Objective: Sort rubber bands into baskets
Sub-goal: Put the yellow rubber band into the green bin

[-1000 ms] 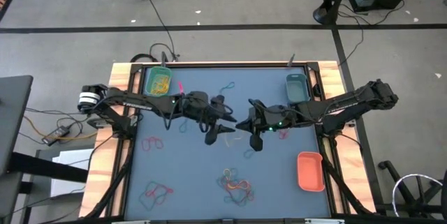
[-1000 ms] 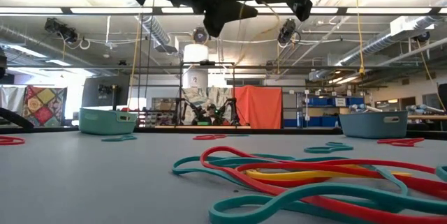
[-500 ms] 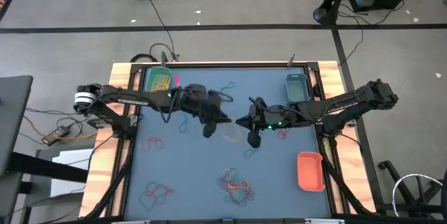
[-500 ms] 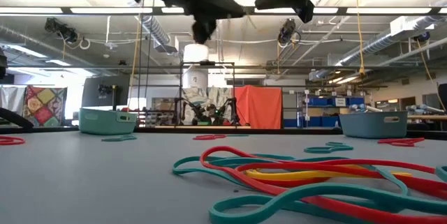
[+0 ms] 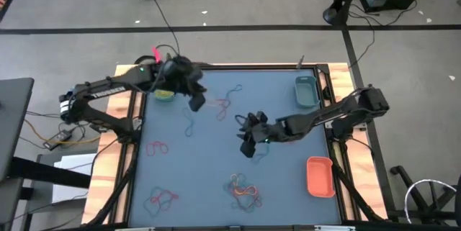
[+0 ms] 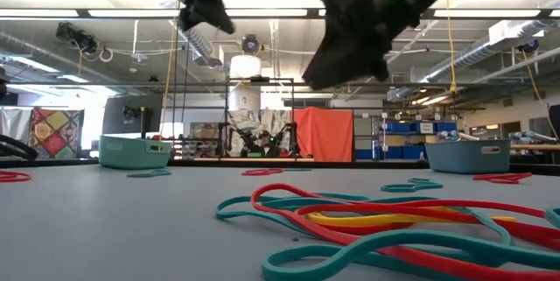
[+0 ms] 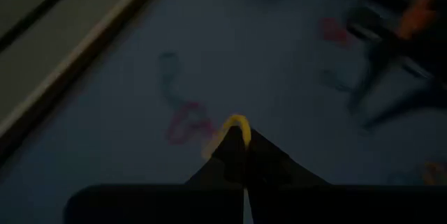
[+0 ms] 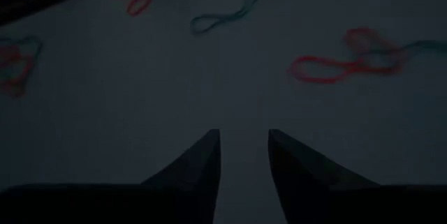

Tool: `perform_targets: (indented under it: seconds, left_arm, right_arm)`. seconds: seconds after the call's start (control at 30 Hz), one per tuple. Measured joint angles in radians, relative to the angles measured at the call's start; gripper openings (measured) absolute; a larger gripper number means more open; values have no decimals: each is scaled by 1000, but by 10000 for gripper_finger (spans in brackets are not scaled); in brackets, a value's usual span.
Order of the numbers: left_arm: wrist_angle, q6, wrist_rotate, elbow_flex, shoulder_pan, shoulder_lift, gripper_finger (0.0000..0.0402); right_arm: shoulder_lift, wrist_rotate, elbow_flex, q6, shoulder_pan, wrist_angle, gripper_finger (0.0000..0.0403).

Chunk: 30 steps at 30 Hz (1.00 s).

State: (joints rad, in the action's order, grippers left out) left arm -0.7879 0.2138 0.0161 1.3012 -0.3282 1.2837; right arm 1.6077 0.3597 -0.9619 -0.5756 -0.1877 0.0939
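I have the left gripper clamped on a yellow rubber band, just beside the green basket; delivery is in hand. The right gripper, jaws apart and empty, hovers mid-table well away from that basket. Next move, I judge: centre over it, then release.

The table has a dark blue-grey top framed in pale wood; a green basket sits at its far left corner, a teal basket at the far right, an orange-red basket near right; rubber bands lie scattered in red, teal and yellow tangles across the mat
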Motion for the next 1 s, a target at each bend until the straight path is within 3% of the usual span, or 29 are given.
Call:
perform_targets:
  seconds: [0.2, 0.53, 0.73, 1.0]
  left_arm:
    - [-111, -17, 57, 28, -137, -25, 3]
    - [-147, -138, 78, -10, -407, -18, 3]
    - [-173, -86, 79, -118, -556, -18, 3]
    - [-127, -21, 81, -293, -622, -18, 3]
  right_arm:
    - [62, -67, 0, -46, -39, -123, 132]
    - [27, 41, 0, -61, -79, -129, 130]
    - [26, 30, 0, -148, -80, -73, 130]
    - [26, 3, 0, -285, -78, 28, 130]
